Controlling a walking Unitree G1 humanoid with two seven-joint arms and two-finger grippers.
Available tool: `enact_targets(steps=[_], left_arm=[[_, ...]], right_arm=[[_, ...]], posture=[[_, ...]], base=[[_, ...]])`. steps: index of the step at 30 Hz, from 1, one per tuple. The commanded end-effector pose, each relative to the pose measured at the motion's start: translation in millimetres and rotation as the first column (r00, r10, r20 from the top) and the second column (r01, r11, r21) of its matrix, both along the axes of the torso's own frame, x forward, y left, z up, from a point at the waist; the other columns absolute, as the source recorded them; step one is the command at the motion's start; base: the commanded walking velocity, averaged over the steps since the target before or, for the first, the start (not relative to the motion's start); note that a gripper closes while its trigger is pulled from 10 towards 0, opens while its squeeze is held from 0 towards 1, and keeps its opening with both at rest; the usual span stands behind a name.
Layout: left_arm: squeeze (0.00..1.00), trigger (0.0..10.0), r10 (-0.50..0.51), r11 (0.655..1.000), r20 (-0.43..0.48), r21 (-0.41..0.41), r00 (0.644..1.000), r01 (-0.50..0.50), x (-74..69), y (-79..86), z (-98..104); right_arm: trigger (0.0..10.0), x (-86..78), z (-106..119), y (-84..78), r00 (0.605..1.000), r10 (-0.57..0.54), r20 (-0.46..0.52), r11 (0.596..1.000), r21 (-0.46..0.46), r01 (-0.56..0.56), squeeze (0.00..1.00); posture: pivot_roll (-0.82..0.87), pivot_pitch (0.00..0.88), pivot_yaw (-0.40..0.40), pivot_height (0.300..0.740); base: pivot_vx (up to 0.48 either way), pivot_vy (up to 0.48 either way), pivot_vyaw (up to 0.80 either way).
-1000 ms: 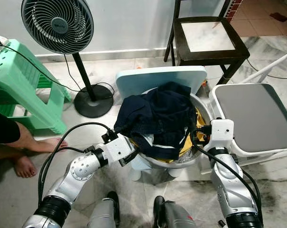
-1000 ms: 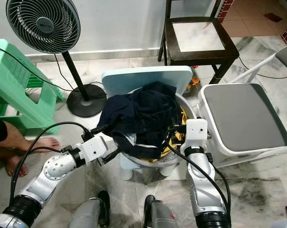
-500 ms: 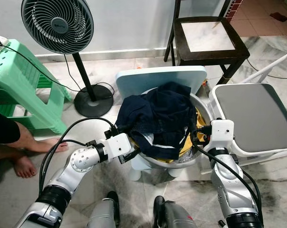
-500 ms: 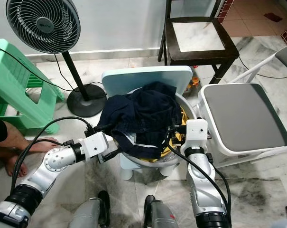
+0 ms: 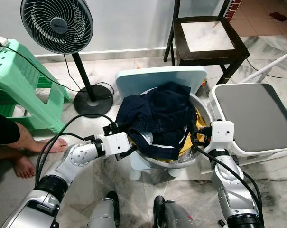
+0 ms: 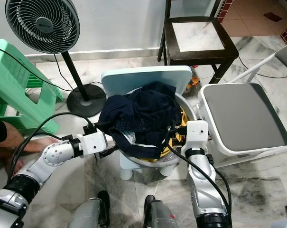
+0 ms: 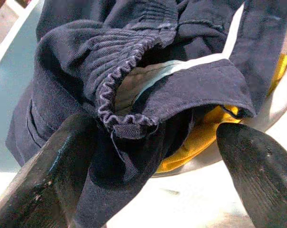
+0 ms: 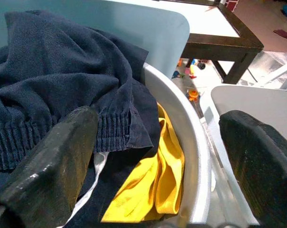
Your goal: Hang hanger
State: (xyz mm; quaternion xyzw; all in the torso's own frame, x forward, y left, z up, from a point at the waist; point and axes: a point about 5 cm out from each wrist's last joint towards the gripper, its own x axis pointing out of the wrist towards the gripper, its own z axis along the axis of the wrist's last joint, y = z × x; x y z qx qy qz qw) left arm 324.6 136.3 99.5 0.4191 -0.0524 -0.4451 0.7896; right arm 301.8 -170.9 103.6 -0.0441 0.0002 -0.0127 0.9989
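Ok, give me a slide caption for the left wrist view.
Open left gripper at dark navy elastic-waist garment draped over yellow cloth in white basin.

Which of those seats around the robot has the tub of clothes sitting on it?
The pale blue plastic chair directly ahead holds the white tub of dark clothes. The dark wooden chair behind, the grey-cushioned white chair and the green stool carry none.
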Motion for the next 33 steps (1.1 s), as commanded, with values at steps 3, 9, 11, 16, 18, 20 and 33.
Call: enact_targets(steps=[3, 9, 11, 16, 18, 20, 33], left_arm=[[0.00, 8.0, -0.036, 0.999, -0.009, 0.028, 0.999, 0.036, -3.4, -0.1, -5.1], [0.00, 0.0, -0.066, 0.998, 0.013, 0.021, 0.998, 0.066, -5.3, -0.1, -5.3], [0.00, 0.0, -0.068, 0.998, 0.015, 0.019, 0.998, 0.067, -5.0, -0.2, -5.0], [0.00, 0.0, -0.075, 0.997, 0.022, 0.016, 0.997, 0.074, -5.6, -0.9, -6.1], [0.00, 0.0, -0.074, 0.997, 0.024, 0.019, 0.997, 0.074, -5.7, -0.4, -6.9], [0.00, 0.0, -0.071, 0.997, 0.026, 0.018, 0.997, 0.071, -5.7, 0.1, -7.0], [0.00, 0.0, -0.069, 0.998, 0.025, 0.003, 0.997, 0.069, -5.8, -1.0, -8.4]], right_arm=[[10.0, -4.6, -4.0, -4.4, 1.000, -0.022, -0.017, 1.000, -0.001, 0.022, 0.00], [10.0, -4.5, -4.2, -3.6, 1.000, -0.025, -0.016, 1.000, 0.002, 0.025, 0.00], [10.0, -4.6, -4.4, -3.6, 1.000, -0.026, -0.016, 1.000, 0.002, 0.026, 0.00], [10.0, -5.2, -5.0, -3.9, 0.999, -0.027, -0.018, 1.000, 0.000, 0.027, 0.00], [10.0, -5.0, -5.0, -4.2, 0.999, -0.028, -0.018, 1.000, -0.001, 0.027, 0.00], [10.0, -4.7, -4.8, -4.7, 0.999, -0.029, -0.018, 1.000, -0.003, 0.029, 0.00], [10.0, -4.8, -5.0, -6.2, 0.999, -0.033, -0.018, 0.999, -0.009, 0.033, 0.00]], posture=[[0.06, 0.314, -0.015, 0.740], [0.06, 0.313, -0.011, 0.740], [0.06, 0.313, -0.011, 0.740], [0.06, 0.316, -0.013, 0.740], [0.06, 0.316, -0.013, 0.740], [0.06, 0.316, -0.014, 0.740], [0.06, 0.313, -0.015, 0.740]], base=[[0.000, 0.000, 0.00], [0.000, 0.000, 0.00], [0.000, 0.000, 0.00], [0.000, 0.000, 0.00], [0.000, 0.000, 0.00], [0.000, 0.000, 0.00], [0.000, 0.000, 0.00]])
